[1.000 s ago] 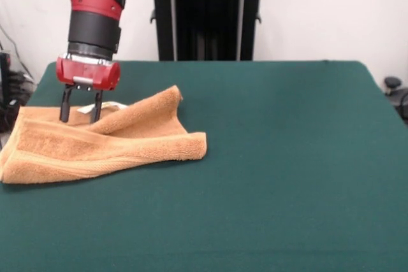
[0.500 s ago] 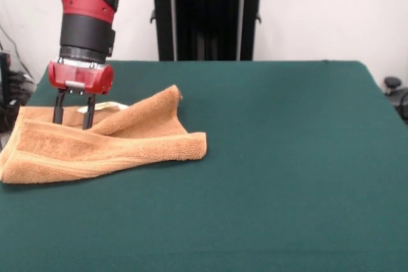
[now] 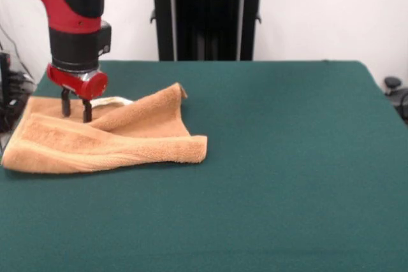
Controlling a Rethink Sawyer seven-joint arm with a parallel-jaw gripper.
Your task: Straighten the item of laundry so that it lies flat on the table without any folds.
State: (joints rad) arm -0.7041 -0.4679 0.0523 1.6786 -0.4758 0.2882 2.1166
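Bare green table (image 3: 287, 176) fills the near ground, its felt unbroken to the right edge. Beyond it, at the left side, the orange-tan towel (image 3: 108, 141) lies on the cloth, still creased: its near hem runs as a thick rolled edge from the left edge of the table to a blunt corner at the right, and a fold rises across the middle to a peak at the far right corner. A pale strip shows just under that raised fold.

Farther back, my gripper (image 3: 76, 110) comes straight down onto the towel's far left part, well left of the peak. My two dark fingers (image 3: 86, 109) stand a little apart, their tips down at the cloth's surface; whether any terry is pinched between them I cannot tell. My red wrist ring sits just above them, the black and red arm rising out of the top of the frame. Behind the table, a black stand (image 3: 207, 14) against a white wall.
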